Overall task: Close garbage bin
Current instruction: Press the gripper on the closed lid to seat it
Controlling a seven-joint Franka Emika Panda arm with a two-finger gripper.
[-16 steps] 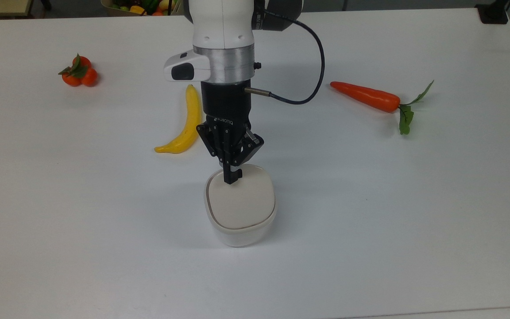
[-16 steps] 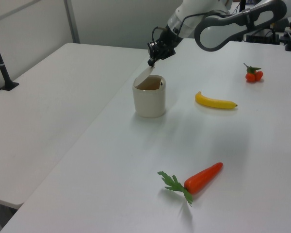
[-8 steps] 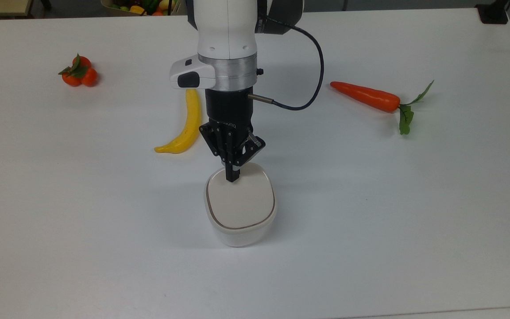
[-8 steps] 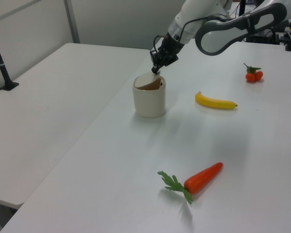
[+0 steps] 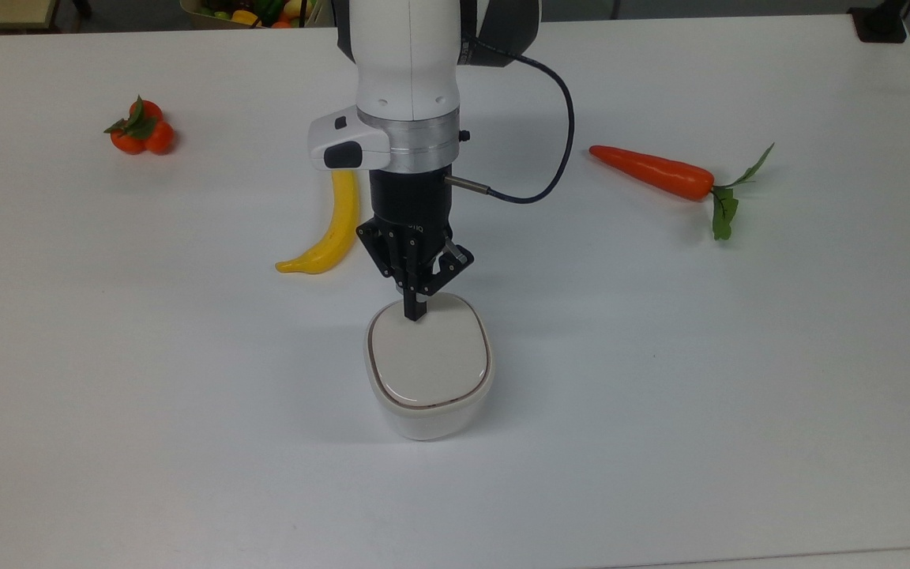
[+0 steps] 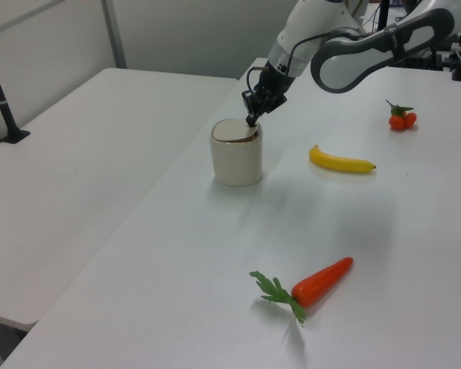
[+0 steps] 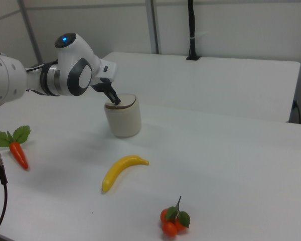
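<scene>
1. The arm reaches steeply down over the table, wrist off to one side of the banana.
2. The gripper, fingers pressed together, touches the lid's rear edge.
3. The garbage bin stands mid-table, lid still slightly tilted.

Arm cut off at top view's upper edge.

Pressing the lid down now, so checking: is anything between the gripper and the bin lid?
Nothing visible. The gripper sits at the lid's edge on the garbage bin; banana lies apart on the table.
</scene>
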